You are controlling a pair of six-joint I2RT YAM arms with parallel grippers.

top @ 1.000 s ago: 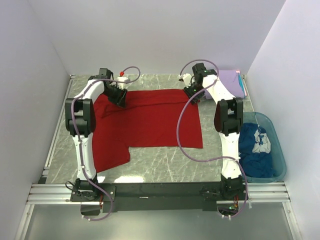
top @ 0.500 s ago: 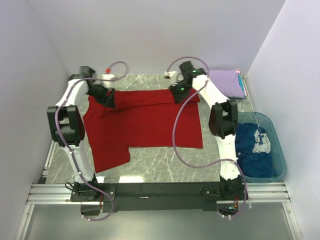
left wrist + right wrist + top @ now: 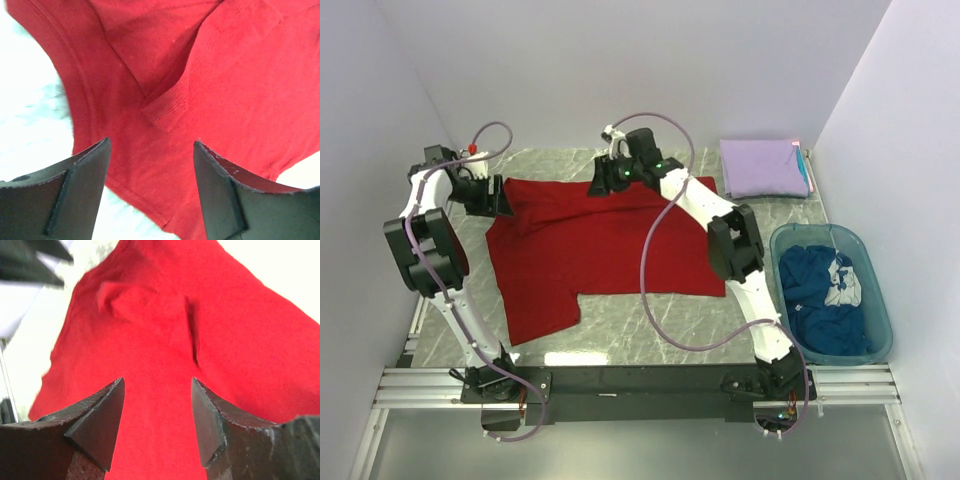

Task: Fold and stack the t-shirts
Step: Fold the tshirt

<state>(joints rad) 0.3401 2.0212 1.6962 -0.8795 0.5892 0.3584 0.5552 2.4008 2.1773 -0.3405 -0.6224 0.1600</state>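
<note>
The red t-shirt [image 3: 610, 245] lies spread flat on the marble table, with one sleeve hanging toward the near left. My left gripper [image 3: 496, 198] is open and empty over the shirt's far-left corner. In the left wrist view [image 3: 151, 142] its jaws straddle a hem and a small fold of red cloth [image 3: 225, 75]. My right gripper [image 3: 601, 181] is open and empty over the middle of the shirt's far edge, with wrinkled red cloth [image 3: 150, 330] below its jaws [image 3: 157, 380]. The lavender t-shirt [image 3: 763, 167] lies folded at the far right. The dark blue t-shirt [image 3: 825, 305] sits crumpled in the tub.
The translucent teal tub [image 3: 882, 322] stands at the right edge of the table. White walls close in the left, back and right sides. A metal rail [image 3: 640, 385] runs along the near edge by the arm bases.
Both arms have swung left. The left gripper moved out to the shirt's far-left corner. The right gripper moved from the far-right corner to the middle of the far edge.
</note>
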